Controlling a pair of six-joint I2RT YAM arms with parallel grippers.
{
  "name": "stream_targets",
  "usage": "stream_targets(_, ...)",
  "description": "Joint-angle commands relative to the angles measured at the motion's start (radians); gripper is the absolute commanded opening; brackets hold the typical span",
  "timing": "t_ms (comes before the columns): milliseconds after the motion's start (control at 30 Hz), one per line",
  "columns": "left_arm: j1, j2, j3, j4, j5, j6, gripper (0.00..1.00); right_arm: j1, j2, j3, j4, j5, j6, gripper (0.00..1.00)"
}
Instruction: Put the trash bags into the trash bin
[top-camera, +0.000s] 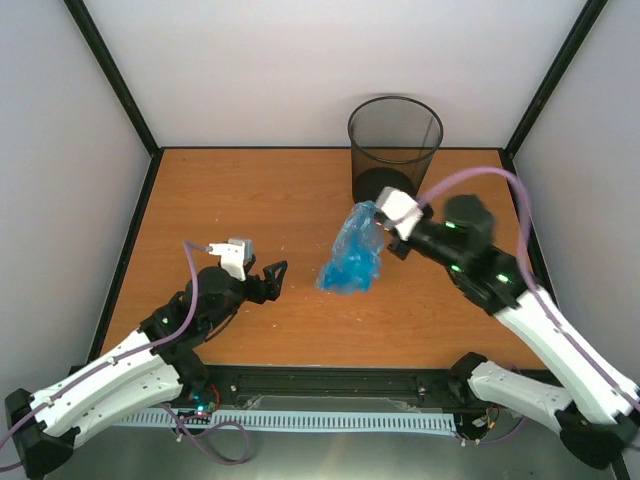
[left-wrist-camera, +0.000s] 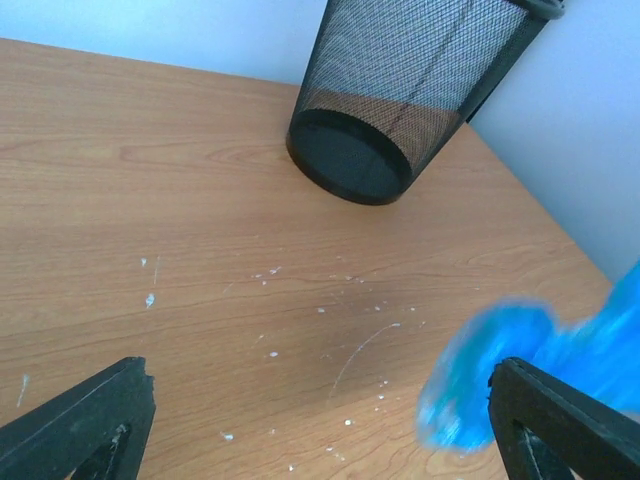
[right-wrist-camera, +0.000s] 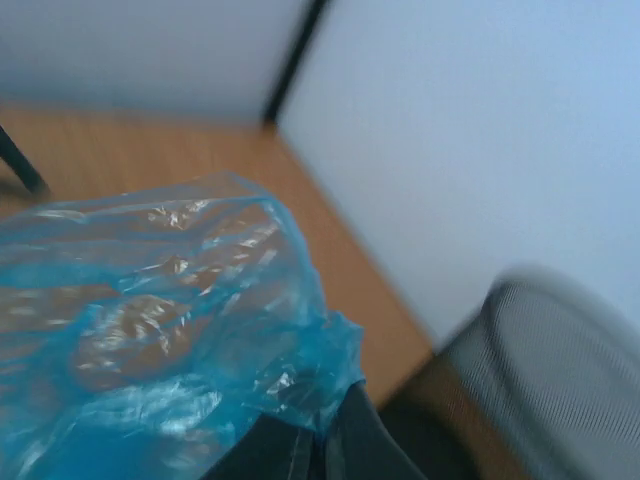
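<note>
Standing over a wooden table (top-camera: 250, 190), you see an orange-brown top boxed in by plain white walls (top-camera: 330, 60) on three sides, with black posts (top-camera: 115, 75) rising at the far corners. The wood is smooth with a fine grain, and the left wrist view shows it dotted with small white specks (left-wrist-camera: 270, 275) and a faint curved scratch.

A black mesh bin (top-camera: 395, 145) stands upright at the far edge, right of centre, close to the back wall. Its dark solid base shows through the mesh.

The right claw (top-camera: 383, 213) is pressed together on the top edge of a thin, crinkled blue bag (top-camera: 352, 258), just in front of the bin. The bag hangs from that pinch and spreads wider lower down, towards the middle of the table; whether its lower end touches the wood cannot be told. In the right wrist view the glossy film (right-wrist-camera: 150, 340) fills the lower left, gathered into the dark fingertips (right-wrist-camera: 330, 445), with the bin a grey blur at the right.

The left claw (top-camera: 278, 277) is well above the near left part of the table, its fingers (left-wrist-camera: 90, 420) spread wide apart and holding nothing, pointing towards the bag.
</note>
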Motion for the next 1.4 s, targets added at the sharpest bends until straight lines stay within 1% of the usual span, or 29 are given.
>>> stream_targets(0, -0.01, -0.007, 0.013, -0.059, -0.021, -0.02, 0.92, -0.056, 0.301, -0.156, -0.164, 0.217, 0.01, 0.03)
stream_targets(33, -0.011, -0.008, 0.01, -0.06, -0.023, -0.023, 0.91, -0.056, 0.318, -0.153, -0.21, 0.158, 0.019, 0.03)
stream_targets(67, -0.01, -0.008, 0.006, -0.059, -0.026, -0.022, 0.91, -0.056, 0.298, -0.167, -0.222, 0.081, 0.032, 0.03)
stream_targets(133, -0.011, -0.013, -0.002, -0.045, -0.02, -0.014, 0.9, -0.057, 0.211, -0.175, -0.211, -0.012, 0.071, 0.03)
stream_targets(200, -0.01, -0.015, 0.0, -0.029, 0.005, -0.006, 0.9, -0.056, 0.153, -0.14, -0.229, -0.067, 0.118, 0.03)
stream_targets(267, -0.01, -0.023, -0.003, -0.004, 0.063, 0.012, 0.87, -0.056, 0.146, -0.088, -0.272, -0.111, 0.137, 0.03)
stream_targets(300, -0.011, -0.029, -0.008, 0.018, 0.106, 0.021, 0.86, -0.057, 0.153, -0.075, -0.288, -0.124, 0.142, 0.03)
stream_targets(333, -0.011, -0.038, -0.02, 0.063, 0.169, 0.04, 0.83, -0.058, 0.158, -0.069, -0.296, -0.128, 0.148, 0.03)
stream_targets(400, -0.011, -0.062, -0.076, 0.201, 0.393, 0.126, 0.69, -0.058, 0.17, -0.074, -0.289, -0.125, 0.153, 0.03)
stream_targets(433, -0.011, -0.072, -0.11, 0.271, 0.482, 0.122, 0.67, -0.058, 0.176, -0.077, -0.284, -0.116, 0.154, 0.03)
stream_targets(467, -0.012, -0.071, -0.13, 0.319, 0.516, 0.102, 0.68, -0.058, 0.18, -0.078, -0.283, -0.108, 0.153, 0.03)
stream_targets(500, -0.012, -0.048, -0.131, 0.33, 0.513, 0.09, 0.7, -0.058, 0.183, -0.07, -0.289, -0.105, 0.152, 0.03)
stream_targets(567, -0.013, 0.011, -0.116, 0.328, 0.523, 0.092, 0.79, -0.059, 0.183, -0.055, -0.294, -0.1, 0.151, 0.03)
stream_targets(633, -0.03, 0.065, -0.111, 0.356, 0.544, 0.098, 0.84, -0.06, 0.176, -0.04, -0.296, -0.092, 0.154, 0.03)
stream_targets(700, -0.082, 0.111, -0.106, 0.401, 0.535, 0.115, 0.87, -0.059, 0.173, -0.032, -0.296, -0.083, 0.158, 0.03)
stream_targets(833, -0.182, 0.241, -0.055, 0.424, 0.43, 0.14, 0.9, -0.06, 0.176, -0.023, -0.299, -0.084, 0.167, 0.03)
stream_targets(867, -0.193, 0.279, -0.045, 0.433, 0.388, 0.128, 0.91, -0.06, 0.178, -0.022, -0.3, -0.089, 0.169, 0.03)
stream_targets(1000, -0.196, 0.399, -0.032, 0.47, 0.181, -0.001, 0.93, -0.061, 0.185, -0.013, -0.308, -0.094, 0.174, 0.03)
stream_targets(1100, -0.196, 0.468, -0.044, 0.553, 0.134, -0.061, 0.93, -0.062, 0.183, -0.011, -0.313, -0.1, 0.179, 0.03)
stream_targets(1167, -0.196, 0.522, -0.048, 0.643, 0.133, -0.072, 0.9, -0.061, 0.18, -0.021, -0.307, -0.104, 0.18, 0.03)
stream_targets(1233, -0.197, 0.575, -0.021, 0.687, 0.119, -0.059, 0.85, -0.062, 0.181, -0.032, -0.301, -0.103, 0.181, 0.03)
stream_targets(1333, -0.196, 0.636, 0.044, 0.713, 0.127, 0.006, 0.75, -0.064, 0.191, -0.035, -0.296, -0.097, 0.179, 0.03)
stream_targets(1367, -0.197, 0.648, 0.068, 0.714, 0.137, 0.03, 0.68, -0.066, 0.194, -0.035, -0.294, -0.095, 0.178, 0.03)
